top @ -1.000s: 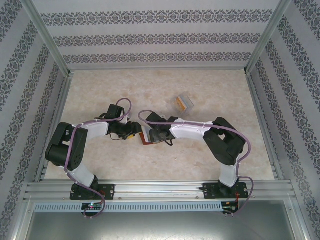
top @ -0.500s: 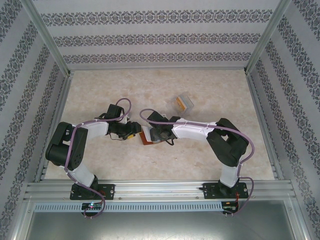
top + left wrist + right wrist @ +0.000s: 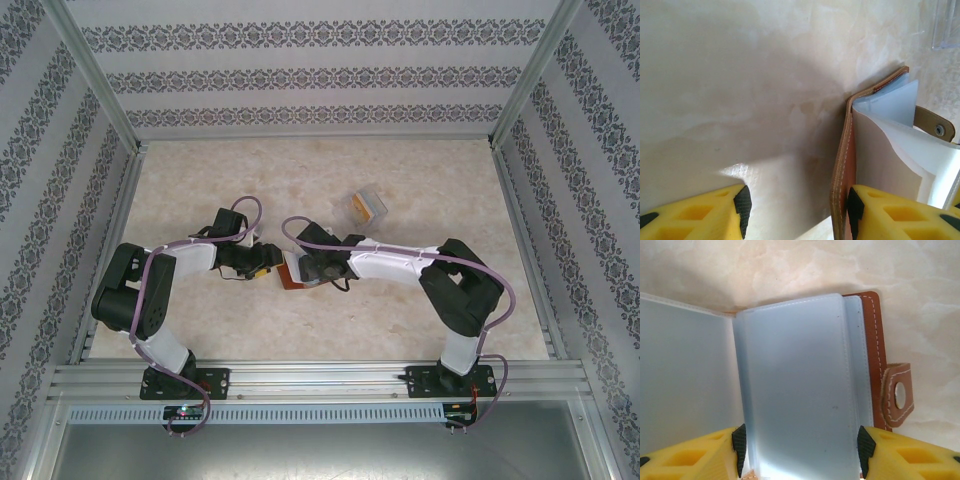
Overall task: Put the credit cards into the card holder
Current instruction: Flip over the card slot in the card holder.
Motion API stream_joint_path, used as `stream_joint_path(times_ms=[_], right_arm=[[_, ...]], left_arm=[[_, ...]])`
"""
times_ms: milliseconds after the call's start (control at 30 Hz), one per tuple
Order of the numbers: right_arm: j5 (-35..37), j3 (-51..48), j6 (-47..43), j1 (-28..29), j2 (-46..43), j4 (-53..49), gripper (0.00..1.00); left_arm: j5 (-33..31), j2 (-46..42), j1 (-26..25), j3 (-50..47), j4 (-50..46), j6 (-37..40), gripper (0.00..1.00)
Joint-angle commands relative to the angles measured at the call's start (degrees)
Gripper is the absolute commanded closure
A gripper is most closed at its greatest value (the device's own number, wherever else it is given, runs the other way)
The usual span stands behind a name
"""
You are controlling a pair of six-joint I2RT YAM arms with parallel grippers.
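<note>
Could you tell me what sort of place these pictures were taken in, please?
Likely a lab test cell rather than a home: left arm and right arm bolted to an aluminium rail, wallpapered panels boxing in a marble-look table.

top view: card holder mostly hidden under right arm. left wrist: clear box cut off at 1 o'clock.

Reddish-brown, white-stitched card holder with pale blue-grey inside, beige marbled table, grey floral-striped walls
</note>
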Motion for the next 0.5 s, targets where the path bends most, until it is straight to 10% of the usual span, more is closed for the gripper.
stream_joint_path(times_ms=[0,467], right_arm=[[-1.8,-1.6,1.0,-0.1,-2.9,2.7,0.38],[-5.8,-4.0,1.3,-0.5,-4.3,8.5,0.52]], left_arm=[[0.1,2.1,-0.1,-0.8,2.3,-0.1,0.44],[0.2,2.7,-0.1,-0.9,2.8,-0.4,0.44]])
